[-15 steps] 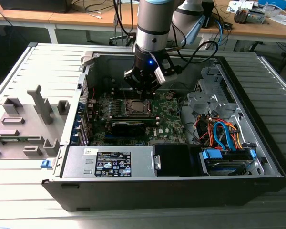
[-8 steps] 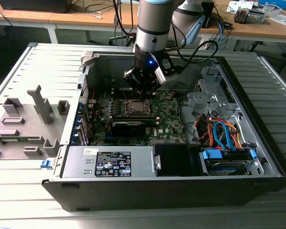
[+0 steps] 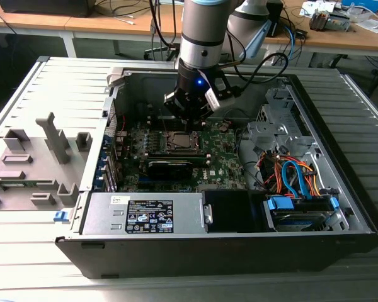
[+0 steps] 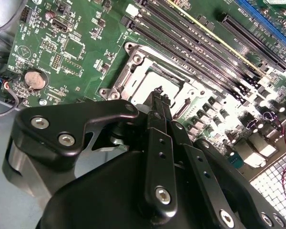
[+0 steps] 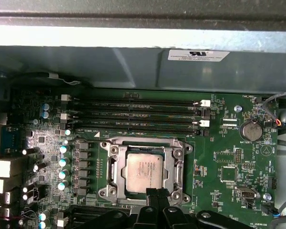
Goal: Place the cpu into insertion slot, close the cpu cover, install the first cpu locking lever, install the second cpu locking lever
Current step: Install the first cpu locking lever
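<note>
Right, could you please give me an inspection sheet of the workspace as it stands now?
Surface: grey slatted table carrying an open computer case.
Job's things: cpu seated in the insertion slot; cpu cover lies flat around it.
Clutter: grey fixture blocks on the table, at the exterior view's left.
Grippers: gripper shut, tips at the slot's edge.
Cables: orange and blue cables inside the case, at the exterior view's right.
Surroundings: wooden desks behind the table.
</note>
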Robot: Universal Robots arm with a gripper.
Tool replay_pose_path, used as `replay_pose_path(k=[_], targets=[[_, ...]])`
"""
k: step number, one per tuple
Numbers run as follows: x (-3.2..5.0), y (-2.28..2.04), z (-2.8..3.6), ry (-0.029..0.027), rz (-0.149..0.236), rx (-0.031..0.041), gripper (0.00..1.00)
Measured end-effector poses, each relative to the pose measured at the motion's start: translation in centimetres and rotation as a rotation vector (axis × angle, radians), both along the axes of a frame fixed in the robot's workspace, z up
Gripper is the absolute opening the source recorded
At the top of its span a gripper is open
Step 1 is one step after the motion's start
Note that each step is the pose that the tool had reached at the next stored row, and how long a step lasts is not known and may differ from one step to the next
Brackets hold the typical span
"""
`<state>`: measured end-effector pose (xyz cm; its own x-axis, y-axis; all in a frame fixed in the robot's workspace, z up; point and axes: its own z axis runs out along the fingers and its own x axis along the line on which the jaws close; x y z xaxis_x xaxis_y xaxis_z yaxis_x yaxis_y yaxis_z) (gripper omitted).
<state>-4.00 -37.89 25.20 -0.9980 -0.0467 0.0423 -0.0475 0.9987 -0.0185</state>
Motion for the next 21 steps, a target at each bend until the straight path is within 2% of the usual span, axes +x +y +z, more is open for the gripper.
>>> replay_pose_path(k=[21], targets=[[0.0, 0.0, -0.01, 0.0, 0.054, -0.0001, 0.11]])
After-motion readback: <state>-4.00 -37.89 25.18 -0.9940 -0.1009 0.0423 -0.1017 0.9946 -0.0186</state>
